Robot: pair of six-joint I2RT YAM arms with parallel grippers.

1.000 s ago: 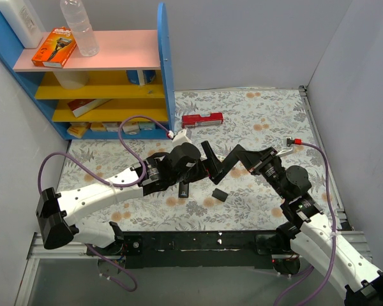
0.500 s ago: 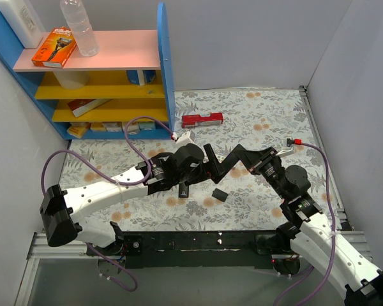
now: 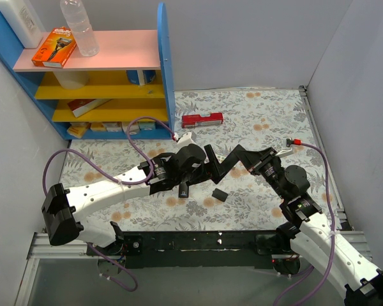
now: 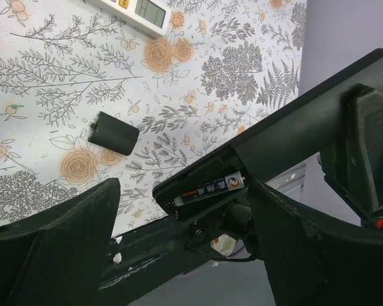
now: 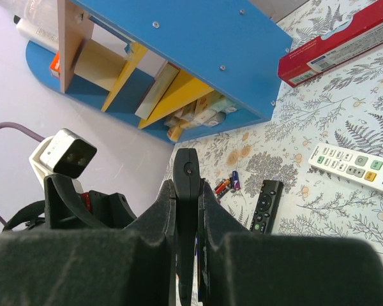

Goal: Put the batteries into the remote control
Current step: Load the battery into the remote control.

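Observation:
My right gripper (image 3: 238, 152) is shut on the matte black remote control (image 3: 210, 157) and holds it edge-on above the table; in the right wrist view the remote control (image 5: 187, 191) sits between the pads. In the left wrist view its open compartment holds one battery (image 4: 207, 188). My left gripper (image 4: 184, 191) is open and empty, its fingers either side of the remote's end; it also shows in the top view (image 3: 205, 167). Loose red and blue batteries (image 5: 226, 185) lie on the table. The black back cover (image 3: 219, 194) lies on the table, also in the left wrist view (image 4: 115, 132).
A slim black remote (image 3: 184, 189) lies under my left arm, also in the right wrist view (image 5: 263, 204). A white remote (image 3: 182, 136) and a red box (image 3: 202, 119) lie further back. A blue shelf unit (image 3: 163, 70) stands at the back left.
My left arm has edged a little lower. The right arm and the remote have stayed put.

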